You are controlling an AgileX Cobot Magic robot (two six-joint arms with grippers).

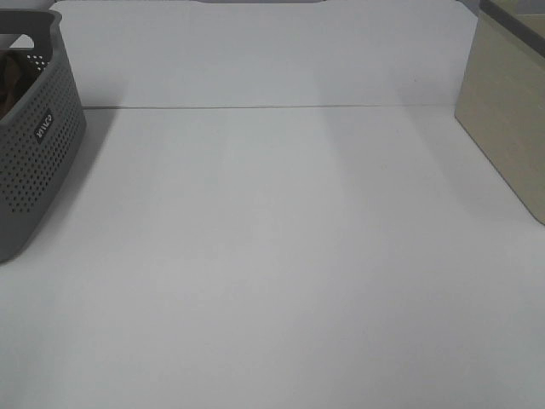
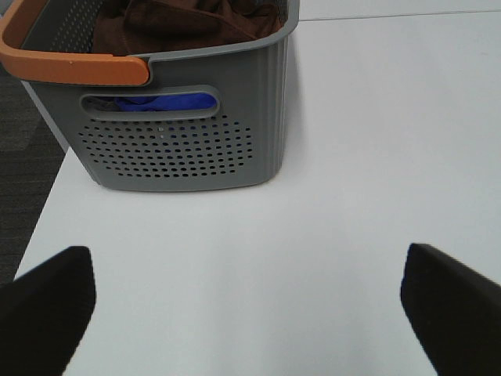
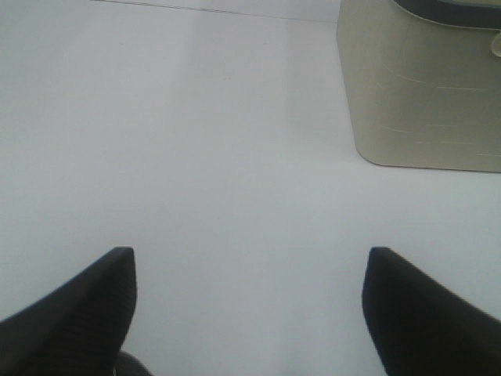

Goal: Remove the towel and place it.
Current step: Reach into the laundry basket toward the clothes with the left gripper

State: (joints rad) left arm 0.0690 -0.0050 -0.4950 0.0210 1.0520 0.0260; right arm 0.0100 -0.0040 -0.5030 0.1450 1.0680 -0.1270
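Note:
The dark brown towel lies bunched inside the grey perforated basket, which has an orange handle. In the exterior high view only a sliver of the towel shows inside the basket at the far left edge. My left gripper hovers over the white table short of the basket, open, with nothing between its black fingers. My right gripper is open too, over bare table, holding nothing. Neither arm shows in the exterior high view.
Something blue shows through the basket's side slot. A beige bin stands at the table's right edge, also the beige bin in the right wrist view. The white table spreads between basket and bin.

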